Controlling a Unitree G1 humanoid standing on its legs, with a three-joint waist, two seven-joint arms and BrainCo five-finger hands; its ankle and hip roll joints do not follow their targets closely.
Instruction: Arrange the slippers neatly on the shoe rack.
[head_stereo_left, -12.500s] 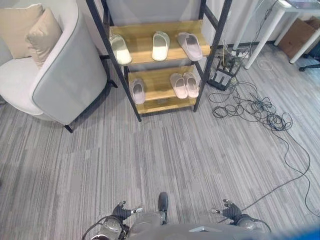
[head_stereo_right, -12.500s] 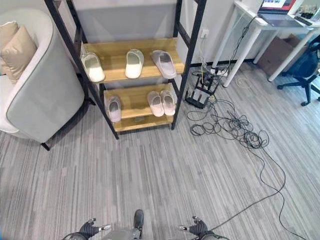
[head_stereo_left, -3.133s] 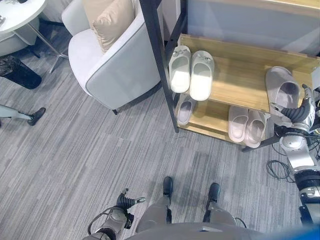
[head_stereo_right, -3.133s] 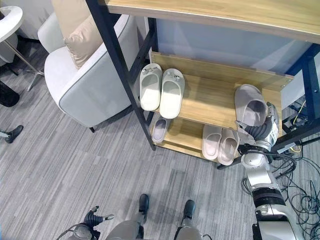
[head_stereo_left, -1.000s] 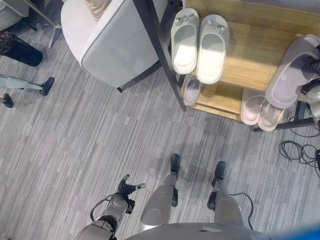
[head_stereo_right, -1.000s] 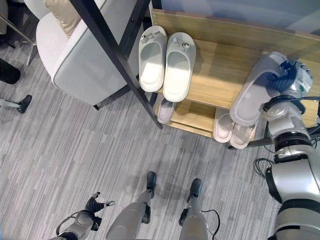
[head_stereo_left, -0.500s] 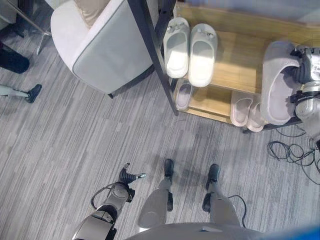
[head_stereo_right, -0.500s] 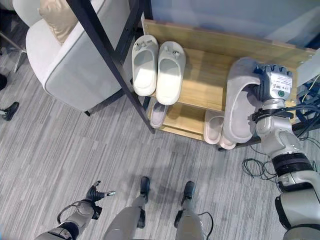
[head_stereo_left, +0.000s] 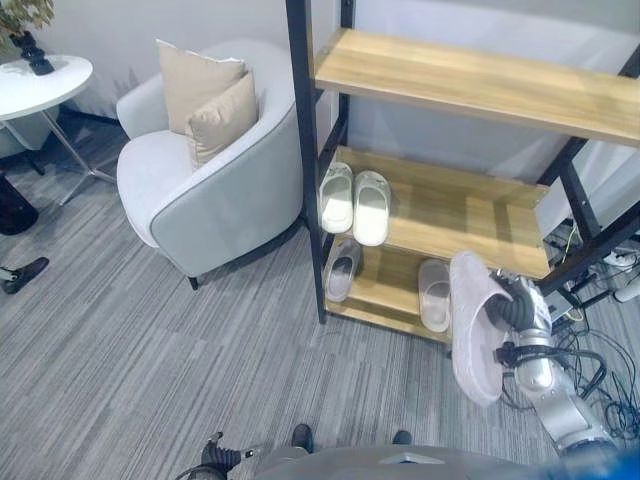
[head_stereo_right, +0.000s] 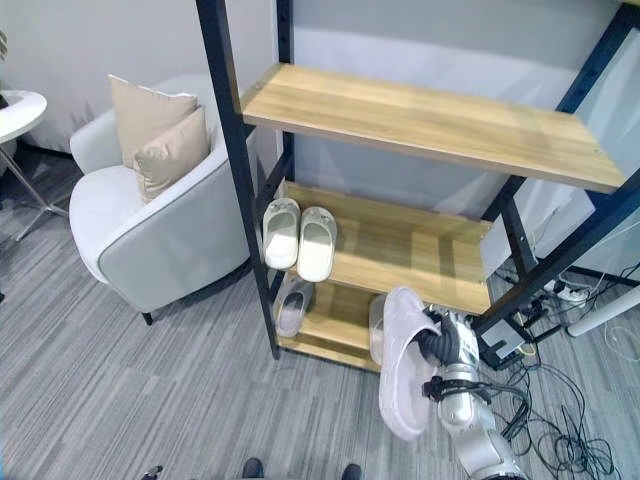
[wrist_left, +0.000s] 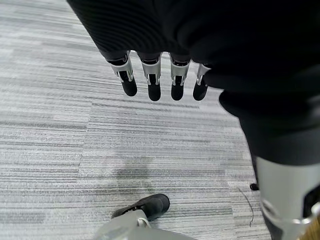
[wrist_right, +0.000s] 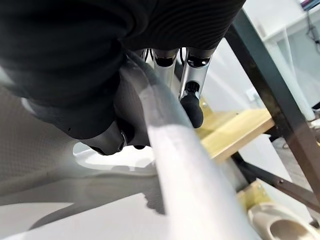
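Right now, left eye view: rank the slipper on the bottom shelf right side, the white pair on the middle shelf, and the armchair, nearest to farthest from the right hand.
From the right hand, shut on a grey slipper:
1. Bottom-shelf slipper, just to its left.
2. White pair, middle shelf's left end.
3. Armchair, left of the rack.

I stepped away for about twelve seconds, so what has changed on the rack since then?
The right hand has closed on the grey slipper from the middle shelf and lifted it off, holding it in front of the rack. The two pale slippers, apart before, now sit paired. The left hand still hangs open. The lower-shelf slippers stayed.
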